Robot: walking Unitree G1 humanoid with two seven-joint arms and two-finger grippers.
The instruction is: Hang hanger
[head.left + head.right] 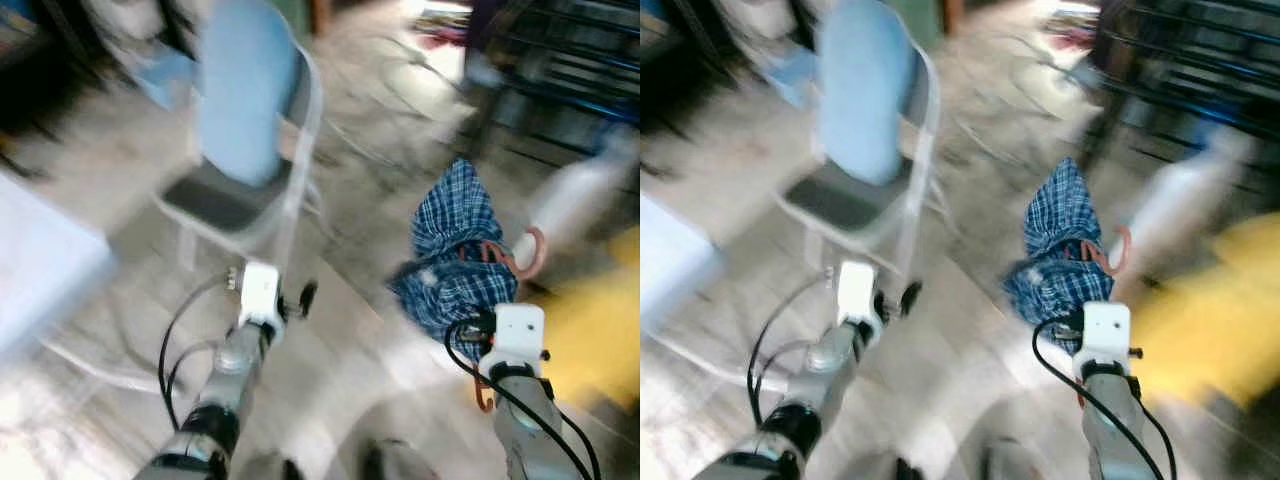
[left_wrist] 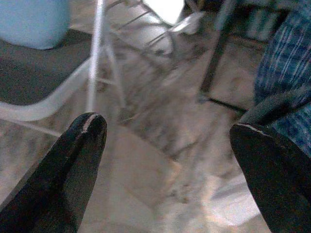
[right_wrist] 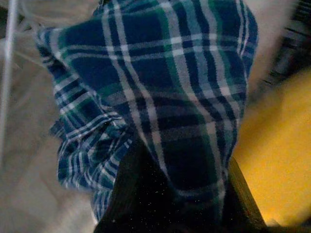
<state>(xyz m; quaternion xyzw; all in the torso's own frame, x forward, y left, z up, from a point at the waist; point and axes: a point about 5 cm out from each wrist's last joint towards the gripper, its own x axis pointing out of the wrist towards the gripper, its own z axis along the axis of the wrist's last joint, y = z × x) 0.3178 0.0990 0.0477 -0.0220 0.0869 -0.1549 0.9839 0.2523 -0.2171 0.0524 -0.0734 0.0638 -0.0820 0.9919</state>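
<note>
A blue plaid shirt hangs on an orange-brown hanger whose hook sticks out to its right. My right gripper is shut under the cloth and holds the hanger and shirt up in front of me; the shirt drapes over its dark fingers. My left gripper is raised over the floor, to the left of the shirt. It is open, with only floor between its black fingers. Both eye views are blurred.
A chair with a light blue back and a grey seat stands ahead on the left. A dark metal rack is at the back right. A yellow shape lies at the right and a pale surface at the left.
</note>
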